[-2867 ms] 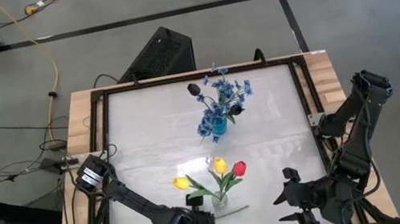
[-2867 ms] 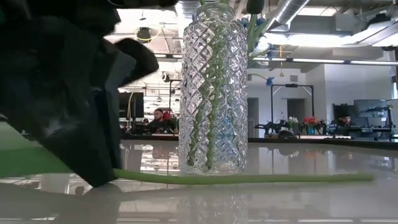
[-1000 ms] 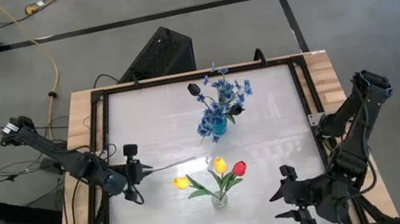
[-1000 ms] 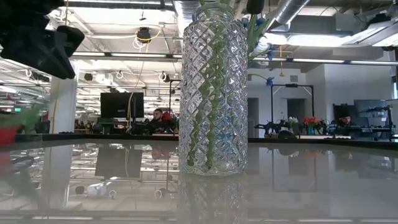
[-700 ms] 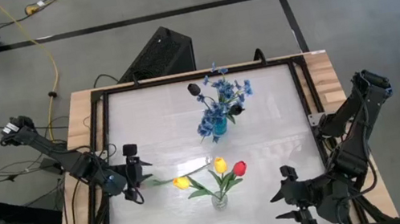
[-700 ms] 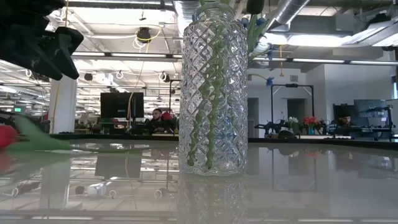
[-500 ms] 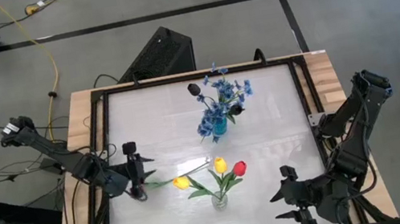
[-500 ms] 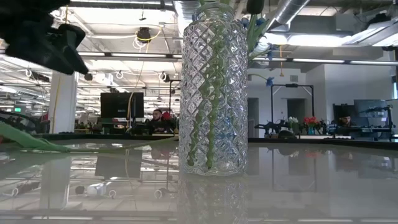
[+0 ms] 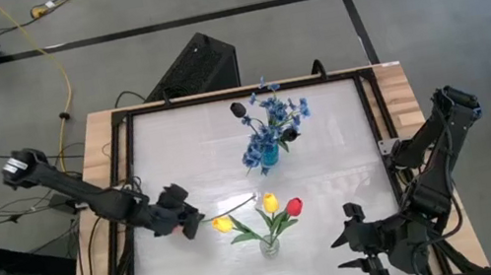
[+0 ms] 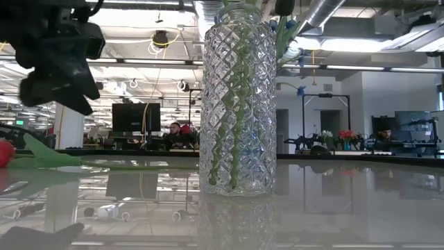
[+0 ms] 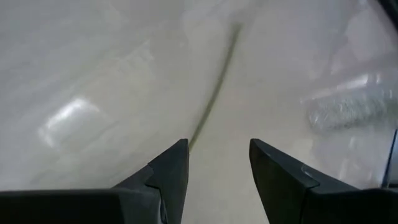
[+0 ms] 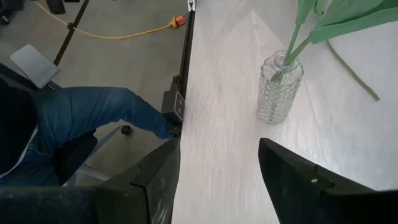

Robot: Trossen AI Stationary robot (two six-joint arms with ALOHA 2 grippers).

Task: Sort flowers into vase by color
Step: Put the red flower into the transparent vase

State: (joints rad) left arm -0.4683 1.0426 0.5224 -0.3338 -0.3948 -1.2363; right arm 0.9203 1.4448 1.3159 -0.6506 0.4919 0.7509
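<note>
Left gripper (image 9: 192,222), dark fingers spread, hovers over a thin green stem (image 11: 214,93) at nine o'clock from the faceted glass vase (image 9: 270,245); right gripper (image 9: 355,239) spread, at three o'clock.

It is a big open lab or workshop: grey concrete floor (image 9: 203,5) with cables, ceiling ducts (image 10: 326,10), monitors (image 10: 129,117) and a person (image 10: 176,132) at benches behind.

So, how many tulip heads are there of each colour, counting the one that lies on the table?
Yellow tulips: 2
Red tulips: 2 (one lies on the table, clear in the low view)
Black tulips: 2
Total: 6
</note>
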